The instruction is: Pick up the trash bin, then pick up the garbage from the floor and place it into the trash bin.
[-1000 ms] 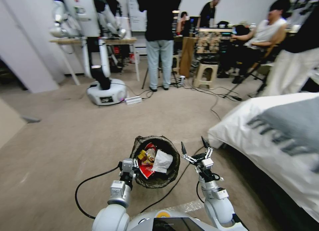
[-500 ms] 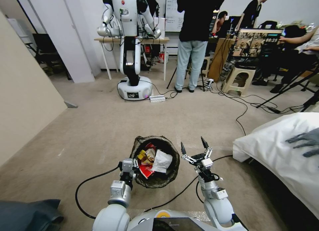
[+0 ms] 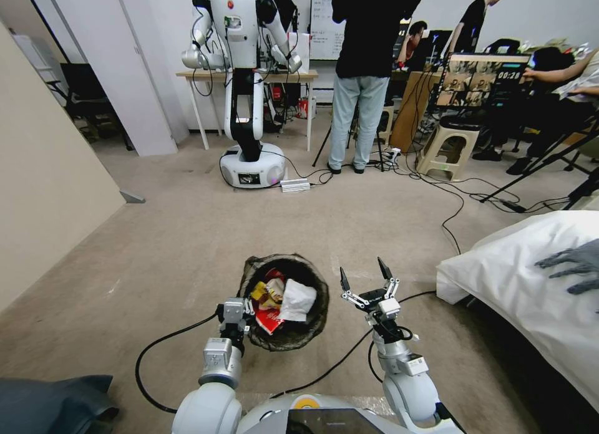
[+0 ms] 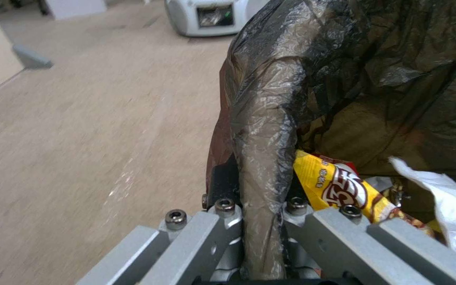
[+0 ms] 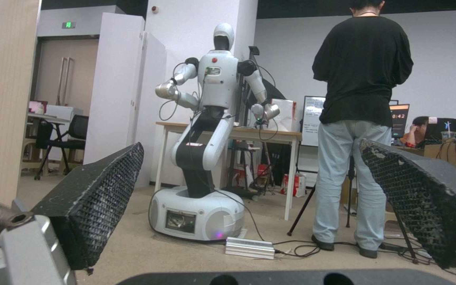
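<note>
Now the trash bin [image 3: 284,300], loaded with garbage [image 3: 279,297] and clamped at its bagged rim by the left gripper [image 3: 236,310], has shifted slightly leftward, indicating carrying continues, while the right gripper [image 3: 362,278] waits beside it, jaws spread.

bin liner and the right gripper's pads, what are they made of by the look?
Liner: thin dark plastic film, probably; crinkled, glossy, slightly see-through, folded over the bin rim where the left gripper clamps it. Right gripper, open beside the bin: its pads look like black rubber or foam with a fine gridded texture, matte.
</note>
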